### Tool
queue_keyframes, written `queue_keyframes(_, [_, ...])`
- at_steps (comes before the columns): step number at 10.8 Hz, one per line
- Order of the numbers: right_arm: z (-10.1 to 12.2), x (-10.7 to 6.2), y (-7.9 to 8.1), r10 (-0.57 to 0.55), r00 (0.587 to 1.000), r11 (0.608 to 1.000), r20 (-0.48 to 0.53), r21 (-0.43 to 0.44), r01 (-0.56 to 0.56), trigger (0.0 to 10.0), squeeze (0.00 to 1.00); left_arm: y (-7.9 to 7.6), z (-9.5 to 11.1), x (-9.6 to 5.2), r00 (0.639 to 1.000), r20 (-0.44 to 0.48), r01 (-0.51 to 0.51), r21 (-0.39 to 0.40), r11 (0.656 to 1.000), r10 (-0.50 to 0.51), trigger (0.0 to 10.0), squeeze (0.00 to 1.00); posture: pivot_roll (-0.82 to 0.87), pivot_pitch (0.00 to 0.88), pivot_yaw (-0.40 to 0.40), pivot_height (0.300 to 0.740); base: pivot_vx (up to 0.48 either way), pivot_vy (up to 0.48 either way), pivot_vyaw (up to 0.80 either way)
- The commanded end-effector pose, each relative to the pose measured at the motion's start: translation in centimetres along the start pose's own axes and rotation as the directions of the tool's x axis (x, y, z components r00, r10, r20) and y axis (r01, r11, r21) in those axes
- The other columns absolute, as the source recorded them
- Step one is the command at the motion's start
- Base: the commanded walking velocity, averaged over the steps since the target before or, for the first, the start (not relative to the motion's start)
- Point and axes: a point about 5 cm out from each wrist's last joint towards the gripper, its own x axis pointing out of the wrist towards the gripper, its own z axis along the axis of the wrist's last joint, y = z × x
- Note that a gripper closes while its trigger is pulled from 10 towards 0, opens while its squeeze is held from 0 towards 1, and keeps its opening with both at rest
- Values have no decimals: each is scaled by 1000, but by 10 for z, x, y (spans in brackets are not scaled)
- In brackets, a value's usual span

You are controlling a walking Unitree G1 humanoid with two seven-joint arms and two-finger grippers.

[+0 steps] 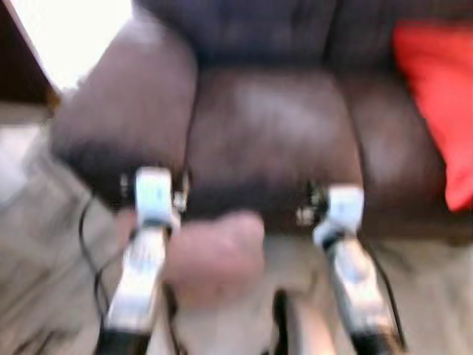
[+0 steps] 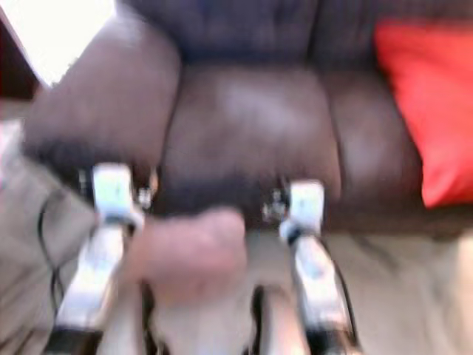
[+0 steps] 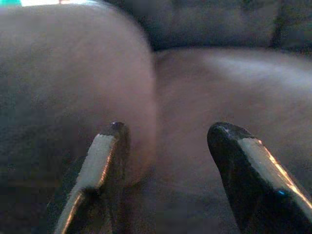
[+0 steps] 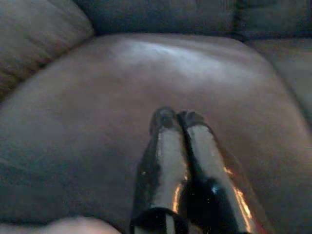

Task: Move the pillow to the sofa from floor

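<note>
- Facing a brown sofa point(image 1: 266, 133), blurred, both arms raised.
- Pink pillow point(image 1: 214, 255) sits low between them, seemingly unheld.
- Left gripper point(image 3: 165, 141) spread wide.
- Right gripper point(image 4: 178, 119) closed, empty, over the seat.

No text, label, brand, number or sign can be read on anything here; both head views are blurred, and the wrist views are dim.
</note>
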Motion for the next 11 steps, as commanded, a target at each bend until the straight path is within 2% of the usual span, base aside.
queue_keyframes(1, [-3, -2, 4, 12, 1000, 1000, -12, 12, -12, 10000, 0, 5, -4, -2, 1000, -23, -19, -7, 1000, 19, 10000, 0, 149, 181, -27, 492, 307, 0, 0])
queue_keyframes(3, [-9, -3, 3, 14, 998, 1000, -56, 2, -14, 10000, 0, 4, -3, -1, 1000, -13, -12, -11, 1000, 12, 10000, 0, 147, 181, -26, 492, 0, 0, 0])
queue_keyframes(4, [-22, -5, -2, -8, 988, 999, -154, -46, 1, 10000, 0, 3, -3, -1, 1000, -14, -10, -7, 1000, 10, 10000, 0, 147, 182, -26, 492, 0, 0, 0])
queue_keyframes(6, [-34, -8, -3, -3, 972, 1000, -236, -21, -2, 10000, 0, 4, -3, -1, 1000, -17, -11, -5, 1000, 11, 10000, 0, 148, 184, -26, 492, 0, 0, 0])
queue_keyframes(7, [-45, -10, -1, 29, 949, 1000, -314, 14, -26, 10000, 906, 5, -3, -1, 1000, -19, -14, -9, 1000, 14, 10000, 0, 147, 188, -24, 492, 0, 0, 0])
queue_keyframes(8, [-58, -13, -5, 3, 915, 999, -403, 41, 15, 10000, 1000, 7, -3, 0, 1000, -23, -21, -17, 1000, 21, 10000, 0, 149, 192, -24, 492, 0, 0, 0])
queue_keyframes(10, [-71, -12, -6, 42, 872, 988, -488, 150, 36, 10000, 1000, 14, -2, 3, 999, -33, -31, -30, 999, 30, 10000, 0, 163, 210, -19, 492, 0, 0, 0])
queue_keyframes(11, [-73, -11, -6, 53, 861, 986, -506, 163, 34, 10000, 1000, 16, -1, 4, 999, -35, -33, -36, 999, 31, 10000, 0, 167, 214, -16, 492, 0, 0, 0])
